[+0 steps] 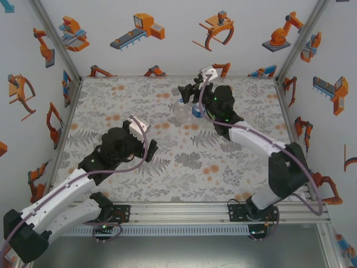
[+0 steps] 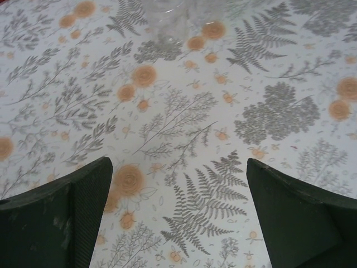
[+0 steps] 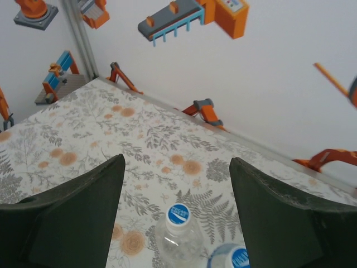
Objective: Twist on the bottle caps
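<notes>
Two bottles stand close together at the back middle of the table: a plain clear bottle [image 1: 181,111] and a blue-labelled bottle [image 1: 196,109]. In the right wrist view each carries a whitish cap with a blue top, one on the clear bottle [image 3: 179,214] and one on the other bottle [image 3: 241,258] at the bottom edge. My right gripper [image 3: 177,162] hangs open just above them, touching neither; from above it [image 1: 188,94] sits right behind the bottles. My left gripper [image 2: 178,162] is open and empty well above the cloth [image 1: 149,146], with a clear bottle's base [image 2: 164,17] far ahead.
The table [image 1: 111,111] is covered with a floral cloth and enclosed by white walls with robot stickers on the left, back and right. An aluminium rail [image 1: 184,212] with both arm bases runs along the near edge.
</notes>
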Motion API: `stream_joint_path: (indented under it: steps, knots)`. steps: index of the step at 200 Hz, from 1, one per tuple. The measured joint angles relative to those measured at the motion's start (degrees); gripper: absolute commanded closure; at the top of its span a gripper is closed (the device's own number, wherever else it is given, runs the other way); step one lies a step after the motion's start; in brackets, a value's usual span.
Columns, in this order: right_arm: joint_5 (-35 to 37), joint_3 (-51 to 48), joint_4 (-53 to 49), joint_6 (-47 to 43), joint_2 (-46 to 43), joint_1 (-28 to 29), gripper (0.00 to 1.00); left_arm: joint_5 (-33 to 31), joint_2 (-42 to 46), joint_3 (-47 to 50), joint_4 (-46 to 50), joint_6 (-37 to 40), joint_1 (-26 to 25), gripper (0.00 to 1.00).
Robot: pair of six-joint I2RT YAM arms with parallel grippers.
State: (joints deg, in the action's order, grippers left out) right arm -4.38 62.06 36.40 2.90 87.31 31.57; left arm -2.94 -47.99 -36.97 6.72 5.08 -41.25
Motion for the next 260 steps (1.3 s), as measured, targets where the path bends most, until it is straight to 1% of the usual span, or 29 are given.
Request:
stream_joint_path:
  steps: [27, 58, 74, 82, 89, 134, 171, 194, 234, 260]
  knots:
    - [2.71, -4.24, -6.21, -1.07, -8.15, -1.75, 0.25, -4.76, -0.55, 1.88, -1.46, 0.94, 0.96, 0.03]
    - [6.36, -9.99, -14.75, -1.77, -15.96, -4.66, 0.20, -9.60, -0.55, 4.50, -3.91, 1.75, 3.50, 0.03]
    - [8.46, -13.35, -18.34, -2.10, -19.80, -5.86, 0.14, -11.63, -0.55, 6.03, -5.64, 1.97, 5.29, 0.03]
    - [9.49, -15.02, -19.98, -2.29, -21.53, -6.43, 0.08, -12.55, -0.59, 6.93, -6.82, 2.12, 6.25, 0.03]
    - [10.40, -16.39, -21.16, -2.38, -22.97, -6.95, 0.01, -13.14, -0.76, 7.72, -7.85, 2.14, 7.13, 0.03]
    - [16.20, -24.85, -25.49, -2.47, -28.87, -10.43, 0.01, -15.41, -5.53, 11.80, -15.80, 2.25, 14.34, 0.03]
    - [21.16, -32.04, -25.40, -2.49, -29.42, -13.00, 0.01, -15.39, -13.14, 13.75, -23.37, 2.21, 20.00, 0.03]
    - [23.58, -36.61, -23.65, -2.47, -27.76, -15.76, 0.01, -14.78, -18.40, 14.95, -28.89, 2.05, 22.86, 0.03]
    - [24.70, -42.14, -16.28, -2.40, -21.42, -20.28, 0.01, -10.97, -27.06, 16.83, -40.02, 2.05, 27.26, 0.03]
    - [24.35, -43.28, -11.41, -2.56, -17.92, -22.29, 0.01, -8.07, -31.50, 16.70, -44.72, 2.34, 29.24, 0.03]
